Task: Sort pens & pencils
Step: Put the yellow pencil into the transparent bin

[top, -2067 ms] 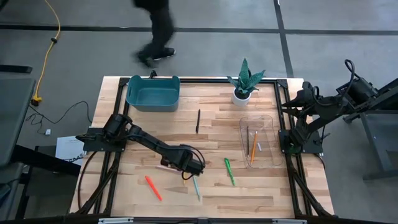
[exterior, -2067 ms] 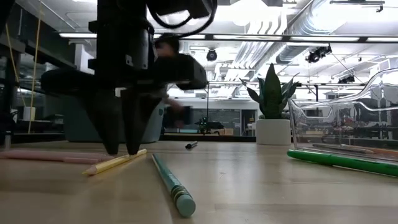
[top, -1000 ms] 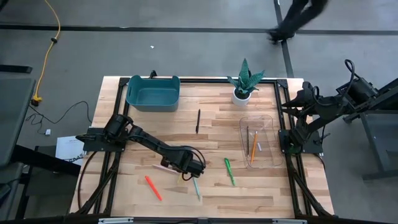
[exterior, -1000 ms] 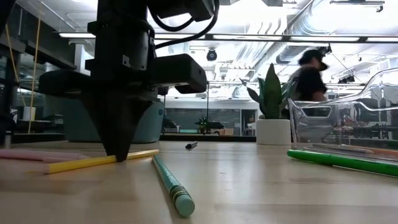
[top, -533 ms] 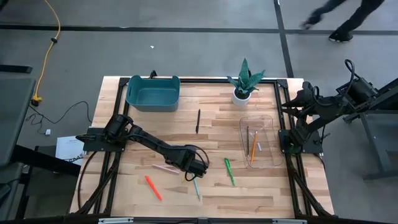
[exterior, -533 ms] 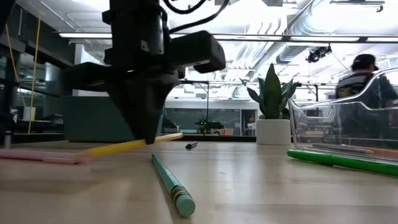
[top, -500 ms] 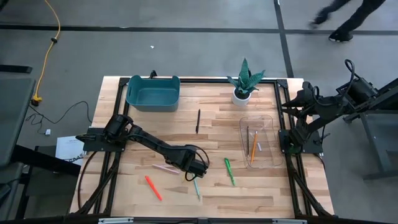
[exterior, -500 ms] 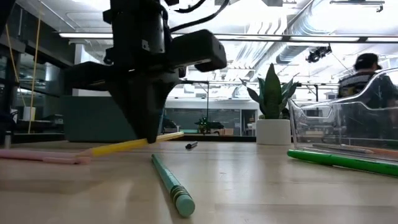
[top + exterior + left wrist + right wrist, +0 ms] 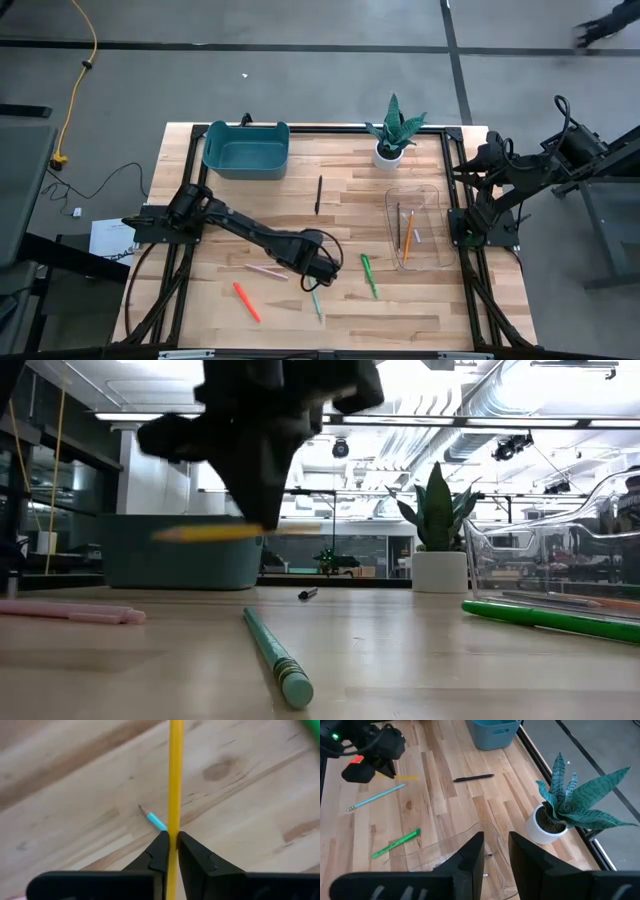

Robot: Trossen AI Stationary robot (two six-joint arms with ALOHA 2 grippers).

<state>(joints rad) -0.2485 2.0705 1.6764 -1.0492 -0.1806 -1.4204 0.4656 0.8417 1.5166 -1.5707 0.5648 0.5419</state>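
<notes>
My left gripper (image 9: 172, 840) is shut on the yellow pencil (image 9: 240, 531), which hangs above the table's middle near the front (image 9: 322, 268). Just below it the teal pencil (image 9: 315, 302) lies flat on the wood. The pink pen (image 9: 265, 270), red-orange pen (image 9: 246, 302), green pen (image 9: 369, 275) and black pen (image 9: 318, 194) also lie loose on the table. An orange pencil (image 9: 408, 235) and a dark one (image 9: 398, 225) lie in the clear tray (image 9: 437, 195). My right gripper (image 9: 496, 852) waits open at the table's right edge. My left gripper pinches the yellow pencil's shaft (image 9: 174, 827) between its two fingertips (image 9: 161, 851), near the middle of its length. The fingers come from above, pointing down, and lie across the pencil. The pencil hangs about level, clear of the table.
A teal bin (image 9: 246, 148) stands at the far left, a potted plant (image 9: 390, 135) at the far side right of the middle. A person walks on the floor beyond the table's far right (image 9: 605, 30).
My left gripper has risen and gone a little toward the table's right edge with the yellow pencil. The pencil, which lay flat on the wood, is now lifted clear and about level.
</notes>
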